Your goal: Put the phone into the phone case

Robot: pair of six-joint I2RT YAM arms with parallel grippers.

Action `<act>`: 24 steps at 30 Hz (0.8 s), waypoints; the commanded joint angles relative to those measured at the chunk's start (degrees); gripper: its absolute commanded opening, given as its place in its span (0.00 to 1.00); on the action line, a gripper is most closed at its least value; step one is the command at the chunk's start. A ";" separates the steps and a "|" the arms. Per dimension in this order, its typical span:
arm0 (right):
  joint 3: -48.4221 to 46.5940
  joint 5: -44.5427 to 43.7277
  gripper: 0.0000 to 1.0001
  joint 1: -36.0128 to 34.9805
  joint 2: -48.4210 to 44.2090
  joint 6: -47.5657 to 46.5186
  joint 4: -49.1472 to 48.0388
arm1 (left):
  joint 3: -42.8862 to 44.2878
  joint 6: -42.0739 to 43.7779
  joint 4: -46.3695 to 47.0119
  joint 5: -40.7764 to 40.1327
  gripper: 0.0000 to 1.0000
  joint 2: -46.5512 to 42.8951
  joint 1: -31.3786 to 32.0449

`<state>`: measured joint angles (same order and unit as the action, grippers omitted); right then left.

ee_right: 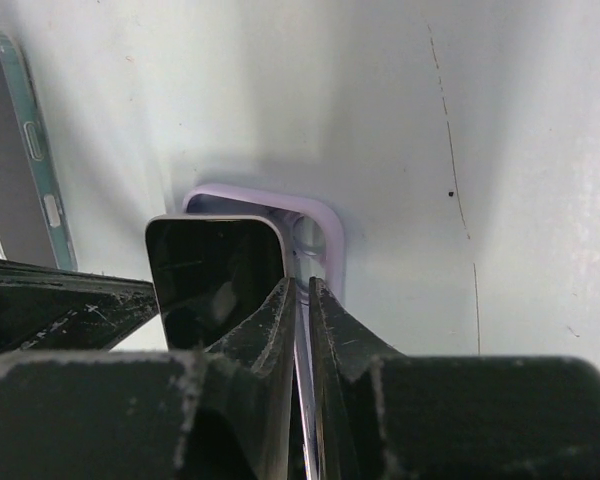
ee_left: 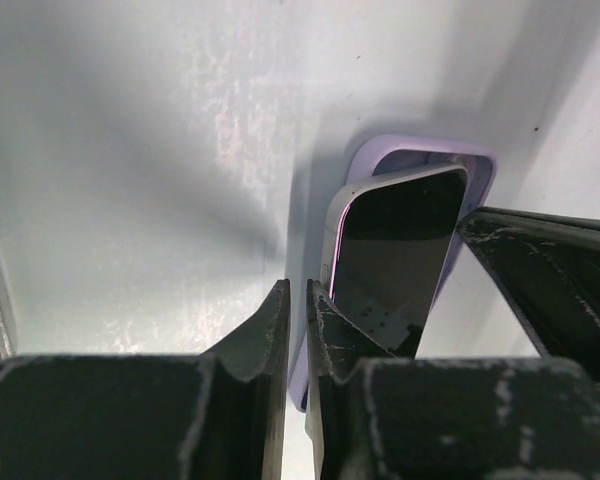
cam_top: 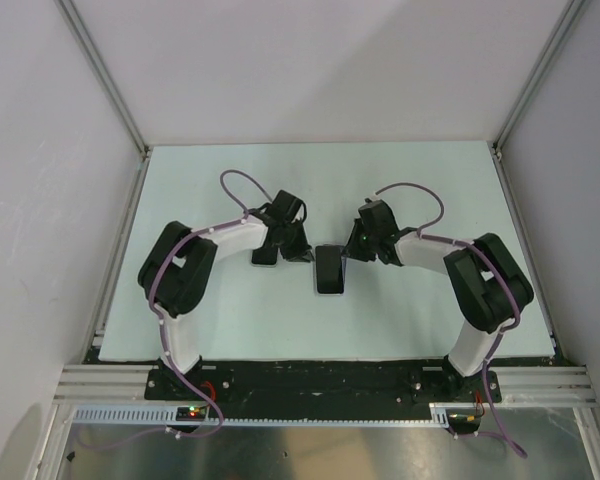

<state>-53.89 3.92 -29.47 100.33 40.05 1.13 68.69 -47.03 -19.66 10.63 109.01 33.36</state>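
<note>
Scuffed black fingers point(ee_right: 270, 340) of the right gripper point(ee_right: 300, 285) fill the bottom of the right wrist view. They are pressed almost together, with a thin strip of the lilac phone case point(ee_right: 315, 215) showing behind the gap at the case's long side. The phone point(ee_right: 215, 270) lies just beside them, dark screen up, its top end inside the upper end of the case.

From the left wrist, the left gripper point(ee_left: 297, 288) has its fingers drawn nearly closed the same way. A sliver of lilac shows between them, behind the gap, and their tips are against the phone's side. On this side the phone's pale side band stands above the case rim, and the phone sits tilted rather than flush.

From above, phone and case lie at the middle of the table point(cam_top: 400, 190), between the two grippers. A teal-rimmed phone point(ee_right: 20, 150) lies flat on the table near them, apart from the case.

The tabletop is pale and matt, with a few dark specks and a fine scratch. Plain white walls point(cam_top: 310, 70) enclose it behind aluminium corner posts point(cam_top: 105, 75). Purple cables point(cam_top: 245, 180) loop over both arms.
</note>
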 commanded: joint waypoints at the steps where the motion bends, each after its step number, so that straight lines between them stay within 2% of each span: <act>1: -1.98 -1.25 0.15 0.17 0.74 -0.72 1.82 | 3.13 1.49 -0.02 0.56 0.14 0.96 0.21; 10: -3.11 -0.52 0.15 0.54 -0.26 -0.51 1.72 | 4.50 1.71 -0.50 0.93 0.14 1.63 0.16; 19: -2.51 -3.54 0.28 2.65 -6.28 -0.72 6.11 | 5.79 1.90 -1.01 1.30 0.14 1.95 0.21; 21: -2.03 -3.78 0.28 3.19 -5.96 -0.09 6.35 | 5.94 1.80 -1.04 1.36 0.14 1.98 0.19; 24: -1.70 -3.91 0.21 3.60 -4.31 0.68 6.44 | 6.04 1.83 -1.12 1.51 0.14 1.95 0.16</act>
<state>-55.00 1.91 -26.50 95.64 40.07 5.96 72.44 -46.22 -20.88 11.16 110.74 33.36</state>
